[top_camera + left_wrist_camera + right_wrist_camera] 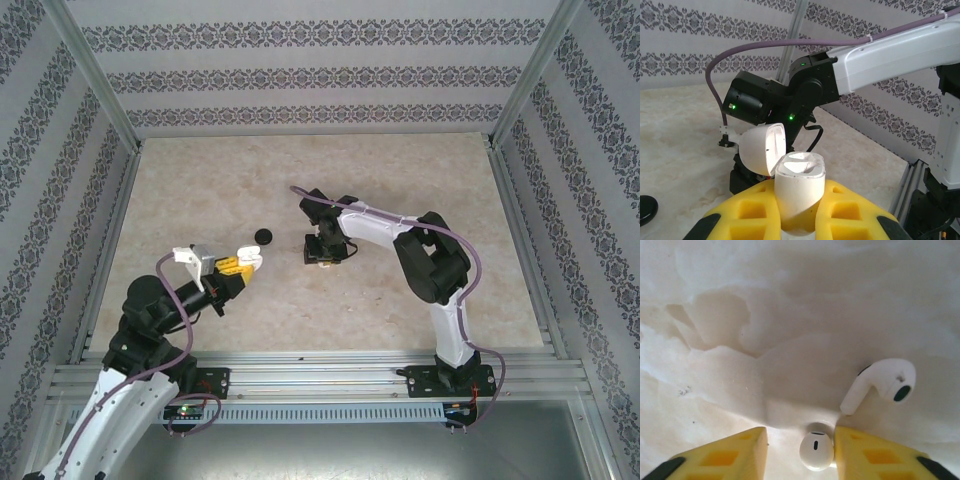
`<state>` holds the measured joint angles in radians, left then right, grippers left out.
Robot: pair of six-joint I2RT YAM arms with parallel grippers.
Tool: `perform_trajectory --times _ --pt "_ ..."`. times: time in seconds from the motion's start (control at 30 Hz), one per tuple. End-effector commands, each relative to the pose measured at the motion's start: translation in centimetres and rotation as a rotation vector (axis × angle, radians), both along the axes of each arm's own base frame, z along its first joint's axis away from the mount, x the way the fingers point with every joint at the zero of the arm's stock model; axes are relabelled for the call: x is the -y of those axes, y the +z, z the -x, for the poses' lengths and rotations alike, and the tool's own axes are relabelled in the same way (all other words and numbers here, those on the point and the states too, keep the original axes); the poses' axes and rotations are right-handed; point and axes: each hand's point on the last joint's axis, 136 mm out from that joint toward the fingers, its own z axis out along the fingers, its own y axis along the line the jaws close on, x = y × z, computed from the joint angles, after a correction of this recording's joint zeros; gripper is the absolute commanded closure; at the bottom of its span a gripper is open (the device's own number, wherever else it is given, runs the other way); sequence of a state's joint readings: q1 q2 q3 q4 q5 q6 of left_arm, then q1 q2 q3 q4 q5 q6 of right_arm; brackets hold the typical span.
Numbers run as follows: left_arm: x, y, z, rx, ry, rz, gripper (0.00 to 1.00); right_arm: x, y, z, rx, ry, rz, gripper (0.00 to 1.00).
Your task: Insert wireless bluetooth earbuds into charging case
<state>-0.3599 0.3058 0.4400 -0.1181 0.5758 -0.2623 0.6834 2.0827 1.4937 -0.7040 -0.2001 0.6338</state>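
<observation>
My left gripper (800,212) is shut on the white charging case (800,192), holding it upright above the table with its lid (762,148) flipped open to the left; both sockets look empty. From above, the case (251,259) is left of centre. My right gripper (800,436) points down at the table, open. One white earbud (816,450) lies between its yellow fingers (870,455), close against the right one, with a gap to the left one. A second white earbud (884,382) lies on the table just beyond the right finger.
A small black disc (264,236) lies on the table between the two grippers, also at the left wrist view's lower left edge (646,207). The right arm (880,60) reaches across behind the case. Patterned walls and metal rails enclose the beige table (400,190).
</observation>
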Motion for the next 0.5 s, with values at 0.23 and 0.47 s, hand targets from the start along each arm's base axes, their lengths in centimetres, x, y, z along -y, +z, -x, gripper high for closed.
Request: perform_trajectory --times 0.23,0.47 --pt "1.0 1.1 -0.6 0.033 -0.050 0.057 1.00 0.9 4.7 0.1 0.057 0.022 -0.019 0.54" --pt "1.1 0.6 -1.0 0.006 -0.038 0.080 1.00 3.0 5.6 0.3 0.138 0.188 0.163 0.60"
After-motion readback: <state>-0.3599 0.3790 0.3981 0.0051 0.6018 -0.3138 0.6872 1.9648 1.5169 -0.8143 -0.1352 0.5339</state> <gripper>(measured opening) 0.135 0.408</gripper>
